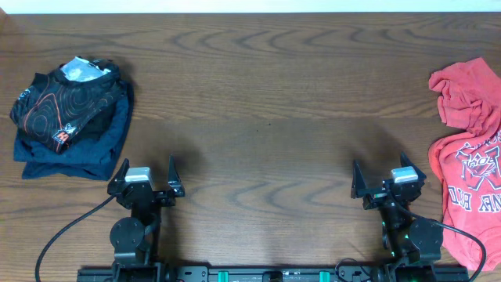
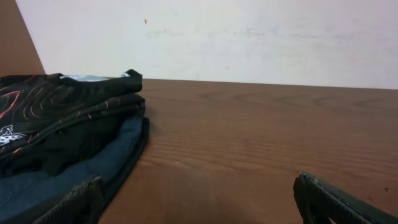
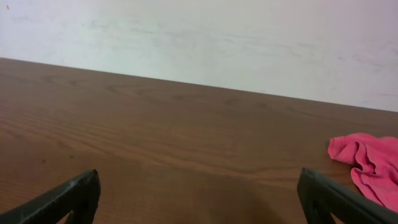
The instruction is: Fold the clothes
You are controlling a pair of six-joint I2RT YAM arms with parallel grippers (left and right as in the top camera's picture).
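Observation:
The coral-red T-shirt (image 1: 470, 149) lies crumpled at the table's right edge, its printed chest lettering facing up. A fold of it shows at the right of the right wrist view (image 3: 368, 163). My right gripper (image 1: 377, 182) is open and empty, a little left of the shirt and apart from it; in its wrist view (image 3: 199, 199) only bare wood lies between the fingers. My left gripper (image 1: 147, 177) is open and empty near the front left; its wrist view (image 2: 198, 202) shows bare wood between the fingers.
A black garment with orange contour lines (image 1: 69, 102) lies on a folded navy-blue garment (image 1: 78, 149) at the far left, just beyond my left gripper; both show in the left wrist view (image 2: 62, 118). A pale wall (image 3: 199, 43) stands behind the wooden table (image 1: 266, 117).

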